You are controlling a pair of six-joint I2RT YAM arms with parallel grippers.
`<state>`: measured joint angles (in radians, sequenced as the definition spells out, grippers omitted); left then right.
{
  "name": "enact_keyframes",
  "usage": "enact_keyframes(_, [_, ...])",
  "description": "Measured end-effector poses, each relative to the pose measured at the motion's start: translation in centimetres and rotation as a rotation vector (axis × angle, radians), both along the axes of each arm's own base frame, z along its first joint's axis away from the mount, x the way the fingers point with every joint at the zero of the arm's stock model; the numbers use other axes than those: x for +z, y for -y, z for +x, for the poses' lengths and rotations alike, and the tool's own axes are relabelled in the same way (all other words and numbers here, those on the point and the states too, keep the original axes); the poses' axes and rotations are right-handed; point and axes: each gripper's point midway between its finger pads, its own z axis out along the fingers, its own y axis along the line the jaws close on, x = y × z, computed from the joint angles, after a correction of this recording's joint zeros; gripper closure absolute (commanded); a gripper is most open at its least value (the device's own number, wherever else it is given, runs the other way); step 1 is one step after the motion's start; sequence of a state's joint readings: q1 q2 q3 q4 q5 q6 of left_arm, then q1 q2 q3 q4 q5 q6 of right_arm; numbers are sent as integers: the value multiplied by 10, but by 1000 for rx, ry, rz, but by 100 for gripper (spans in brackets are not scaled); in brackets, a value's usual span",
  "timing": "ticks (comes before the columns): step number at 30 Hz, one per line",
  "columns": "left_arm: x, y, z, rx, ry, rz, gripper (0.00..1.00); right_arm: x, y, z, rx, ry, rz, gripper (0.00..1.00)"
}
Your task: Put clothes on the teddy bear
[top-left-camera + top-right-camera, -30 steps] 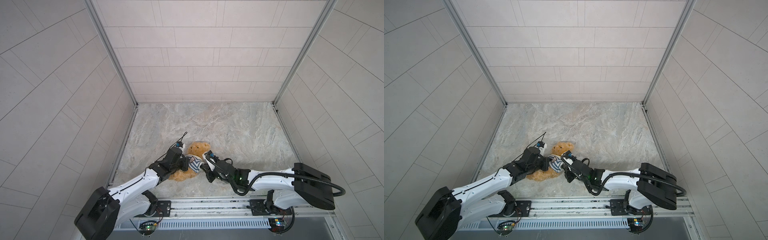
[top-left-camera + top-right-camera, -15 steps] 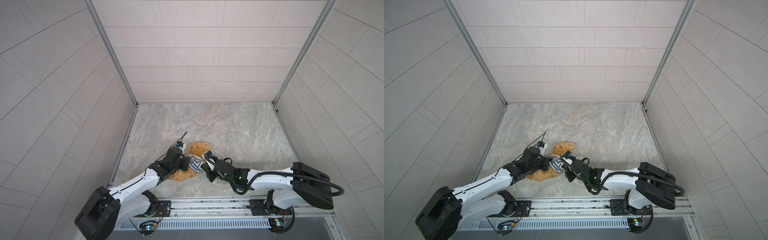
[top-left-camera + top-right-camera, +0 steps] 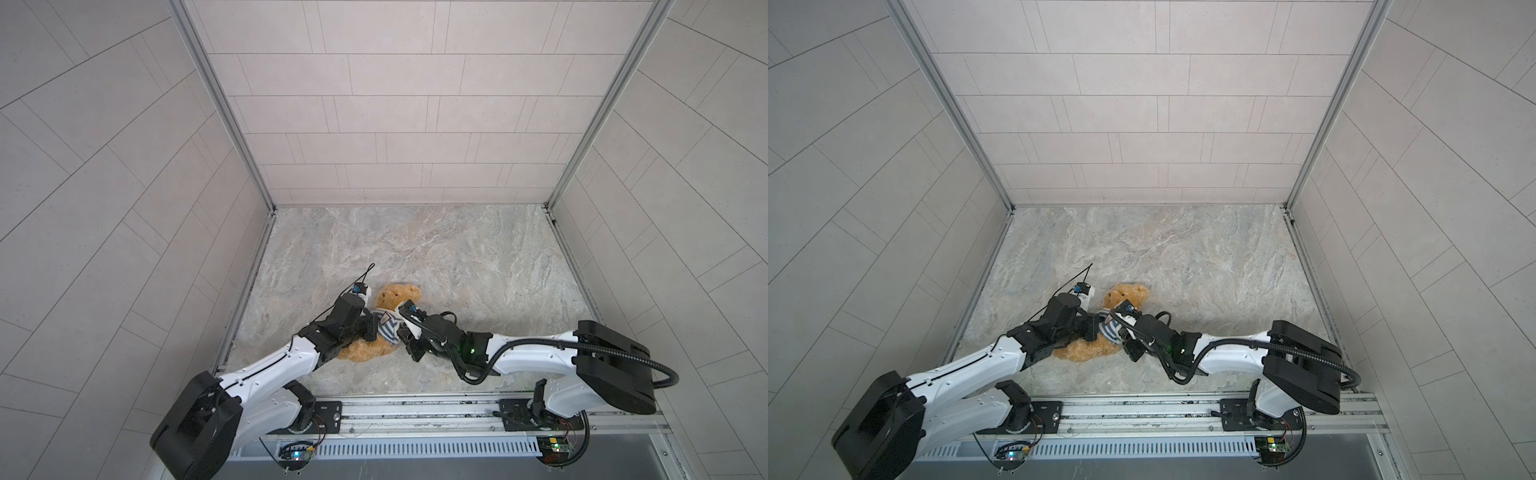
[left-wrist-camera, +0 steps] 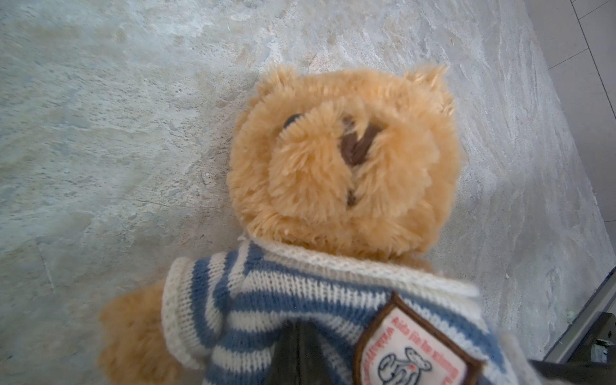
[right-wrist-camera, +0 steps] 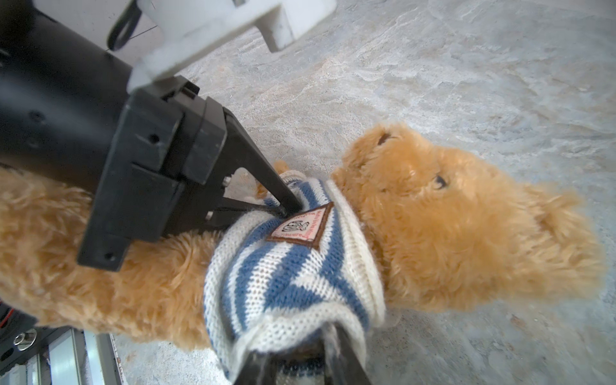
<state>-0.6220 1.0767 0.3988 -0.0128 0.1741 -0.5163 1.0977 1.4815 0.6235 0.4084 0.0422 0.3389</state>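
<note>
Marble table [image 5: 433, 66]: teddy bear [image 5: 450, 216] lies between left gripper [image 5: 288, 208] pinching shirt [image 5: 283, 283], right gripper [image 5: 296, 353] parted.

Both top views: stereo pair high over the rail [image 3: 415, 409], tilted down & fwd onto the floor [image 3: 457, 257]; back wall [image 3: 395, 124] at 12 o'clock, rail at 6. Nearly same frame, whole cell shared. Left wrist cam: v. close, facing the muzzle of the teddy bear [image 4: 343, 160] over the shirt [image 4: 266, 300]. Right wrist cam: close too, from bear's side, facing the left gripper [image 5: 286, 208]. Both wrist views share bear's head & shirt.
</note>
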Motion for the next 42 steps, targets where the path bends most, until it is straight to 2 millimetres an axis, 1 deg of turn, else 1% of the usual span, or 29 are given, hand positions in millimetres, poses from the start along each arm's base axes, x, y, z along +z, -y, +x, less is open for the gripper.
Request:
enact_keyframes(5, [0, 0, 0, 1, 0, -1, 100, 1, 0, 7, -4, 11, 6, 89])
enact_keyframes(9, [0, 0, 0, 3, -2, -4, 100, 2, 0, 8, -1, 19, 4, 97])
enact_keyframes(11, [1, 0, 0, 6, -2, -7, 100, 2, 0, 8, 0, 20, 5, 100])
enact_keyframes(13, [2, 0, 0, 8, -1, -10, 100, 3, 1, 7, 2, 22, 4, 100])
enact_keyframes(14, [4, -1, 0, 8, 3, -13, 98, 5, 1, 7, 2, 22, 5, 100])
enact_keyframes(17, [15, -5, -5, 11, 21, -21, 80, 19, 5, 4, 4, 29, 24, 100])
enact_keyframes(19, [27, -9, -11, 14, 39, -31, 68, 33, 9, 4, -5, 35, 50, 100])
enact_keyframes(20, [35, -10, -15, 9, 53, -37, 64, 39, 12, 4, -14, 36, 65, 100])
enact_keyframes(22, [56, -8, -22, -4, 86, -73, 58, 50, 16, 5, -34, 32, 102, 100])
enact_keyframes(23, [66, -5, -25, -16, 103, -91, 56, 52, 18, 6, -45, 27, 113, 100])
enact_keyframes(24, [75, 0, -29, -35, 119, -113, 54, 52, 21, 8, -57, 19, 118, 100])
enact_keyframes(26, [88, 12, -40, -78, 132, -153, 51, 48, 24, 9, -76, 1, 120, 100])
enact_keyframes(28, [91, 22, -49, -116, 124, -177, 50, 44, 25, 10, -89, -16, 119, 100])
enact_keyframes(31, [84, 34, -60, -152, 83, -178, 50, 44, 26, 10, -98, -29, 127, 100])
enact_keyframes(32, [82, 36, -62, -154, 70, -176, 49, 43, 26, 10, -100, -33, 129, 100])
enact_keyframes(35, [82, 43, -61, -147, 56, -201, 50, 43, 26, 10, -106, -38, 129, 100])
enact_keyframes(37, [83, 48, -59, -141, 54, -216, 54, 43, 27, 10, -109, -39, 129, 100])
enact_keyframes(42, [82, 55, -53, -119, 48, -235, 71, 42, 28, 6, -107, -42, 118, 100])
